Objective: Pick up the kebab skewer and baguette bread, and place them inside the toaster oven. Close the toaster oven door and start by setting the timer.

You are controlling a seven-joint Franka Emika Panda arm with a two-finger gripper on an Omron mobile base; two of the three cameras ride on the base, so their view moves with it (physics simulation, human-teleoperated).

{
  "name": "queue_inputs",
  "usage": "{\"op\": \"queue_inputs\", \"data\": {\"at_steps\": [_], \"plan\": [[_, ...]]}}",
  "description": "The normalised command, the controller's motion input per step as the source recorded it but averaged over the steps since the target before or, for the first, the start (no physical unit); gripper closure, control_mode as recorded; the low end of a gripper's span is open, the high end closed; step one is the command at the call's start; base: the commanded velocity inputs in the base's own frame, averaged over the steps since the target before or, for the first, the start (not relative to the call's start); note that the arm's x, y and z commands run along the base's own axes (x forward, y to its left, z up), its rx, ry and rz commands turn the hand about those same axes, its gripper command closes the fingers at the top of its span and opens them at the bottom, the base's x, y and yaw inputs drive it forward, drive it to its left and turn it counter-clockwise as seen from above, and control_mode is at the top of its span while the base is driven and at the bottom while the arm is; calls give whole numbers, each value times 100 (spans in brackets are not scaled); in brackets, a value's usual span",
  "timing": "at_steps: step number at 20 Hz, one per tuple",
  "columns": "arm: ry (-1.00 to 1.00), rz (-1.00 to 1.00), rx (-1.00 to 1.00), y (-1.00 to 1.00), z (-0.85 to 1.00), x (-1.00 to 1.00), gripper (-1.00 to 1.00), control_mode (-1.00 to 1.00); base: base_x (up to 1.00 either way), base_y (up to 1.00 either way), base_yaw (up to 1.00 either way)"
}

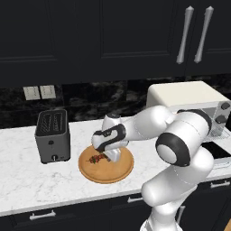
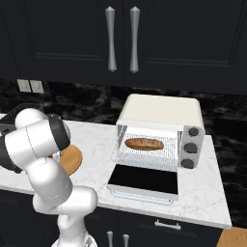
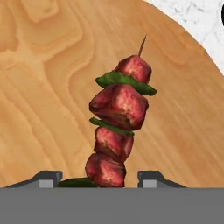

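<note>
In the left base view, a dark grey slot toaster [image 1: 53, 135] stands at the left of the white marble counter [image 1: 27, 180]. Right of it, at frame centre, lies a round wooden cutting board [image 1: 113, 171]. The kebab skewer [image 1: 96, 158], a thin stick threaded with dark red meat chunks and green pepper pieces, lies on the left part of this board. The tool [image 1: 107, 156] is lowered onto the board directly at the skewer.

In the hand view, the skewer [image 3: 117, 127] runs from bottom centre up toward the upper middle of the frame, flat on the wood. The two dark fingertips [image 3: 46, 178] rise at the bottom edge, one on each side of the lowest meat chunk. A gap remains visible on both sides, so the jaws are partly open and bracket the skewer without gripping it.

In the right base view, the boxy cream-white toaster oven [image 2: 161, 113] stands right of centre. Its dark glass door [image 2: 142, 181] is folded down flat toward the viewer. The golden-brown baguette bread [image 2: 144, 144] lies on the wire rack inside.

Step in hand, as judged: the bread is placed; the skewer pickup is under way. The next move calls for closing the jaws firmly on the lowest chunk, lifting clear of the board, and carrying the skewer rightward to the open oven rack beside the bread. Door closing and timer setting remain.
</note>
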Motion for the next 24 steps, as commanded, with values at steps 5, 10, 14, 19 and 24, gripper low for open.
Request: {"op": "queue_inputs", "data": {"at_steps": [5,10,14,19,24], "plan": [[1,0,0,3,0,0,100,-100,0,0,0],[0,-3,0,-10,14,-10,100,-100,0,0,0],[0,-8,0,-66,46,-19,100,-100,0,0,0],[0,-10,0,-92,55,-40,100,-100,0,0,0],[0,-14,0,-75,57,-54,100,-100,0,0,0]]}}
